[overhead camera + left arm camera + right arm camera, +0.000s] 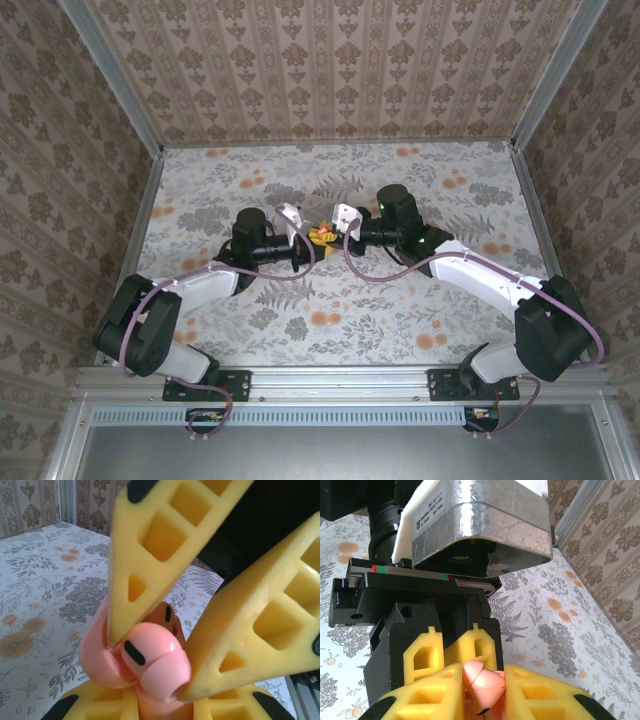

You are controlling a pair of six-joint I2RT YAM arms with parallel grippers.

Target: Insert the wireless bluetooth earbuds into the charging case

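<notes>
**Position.** Top view: both arms meet near table (420,300) centre. The left gripper (451,655) reaches in from 9 o'clock and the right gripper (484,692) from 3 o'clock. The pink parts sit between them, lifted off the cloth.

**Grip states.**
- Left pincer: pressed together on the charging case (97,655). In the left wrist view its own fingers sit at 6 o'clock with pink plastic wedged between them.
- Right pincer: its fingers (150,555) come down from 12 and 2 o'clock and touch a rounded pink piece with a black oblong mark on both sides. I take this piece for an earbud (152,662), and it looks pinched. Where the bud ends and the case begins is hard to tell this close.
- A second black-marked piece (167,616) lies deeper in, at 1 o'clock of the first. It is probably the other bud, already seated.

**Handling (judgement).**
- The plastic is glossy and hard, so it is likely very light, stiff and slippery.
- The bud is rounded with little flat surface, so it could squirt out of the pads under a hard squeeze.
- The best hold is across its widest part, leaving the end that enters the socket free.
- The case wants a hold on its flat sides, clear of the opening.

**Surroundings.**
- The cloth carries printed orange blossoms (322,318), which are flat pattern and not parts.
- The obstruction is the grippers themselves: four fingertips crowd one small target and hide the socket.
</notes>
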